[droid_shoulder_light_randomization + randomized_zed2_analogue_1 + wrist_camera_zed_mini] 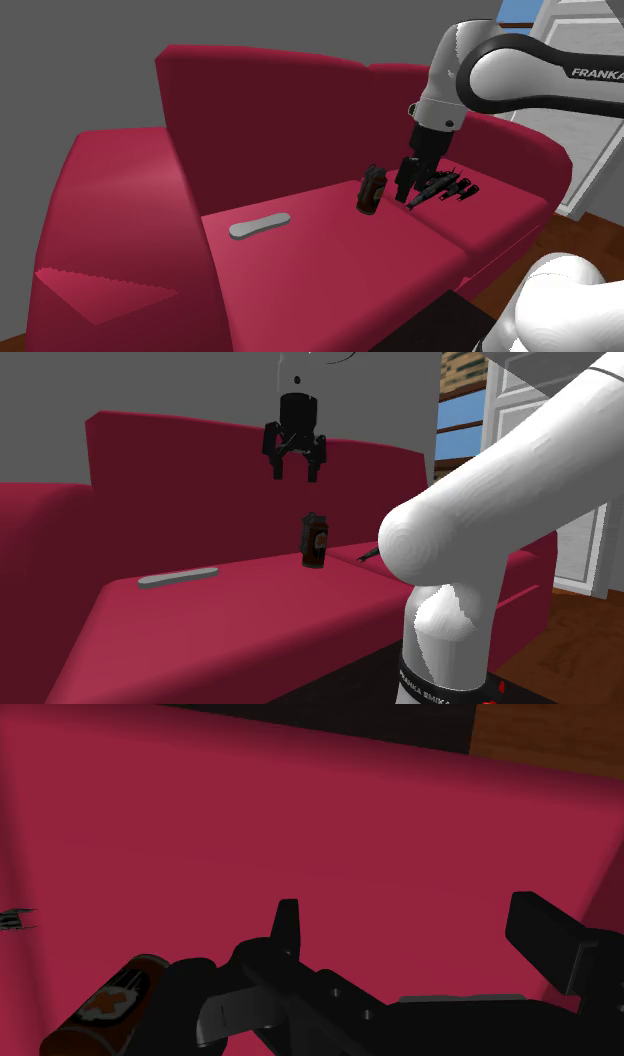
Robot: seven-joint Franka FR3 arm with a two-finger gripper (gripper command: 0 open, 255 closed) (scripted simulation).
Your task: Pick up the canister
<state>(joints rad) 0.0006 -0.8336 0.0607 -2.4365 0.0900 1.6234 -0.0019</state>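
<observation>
Dark brown canister upright on red sofa, gripper above and beside it, released, empty.

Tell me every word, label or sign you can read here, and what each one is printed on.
"FRANKA": white letters on a dark band of the arm, running to the shoulder view's right edge.
Small white lettering on the dark ring at the arm's foot, in the second exterior view: perhaps "EMIKA", too small to read surely.
The canister: a label with a white and orange mark, no readable words.
</observation>
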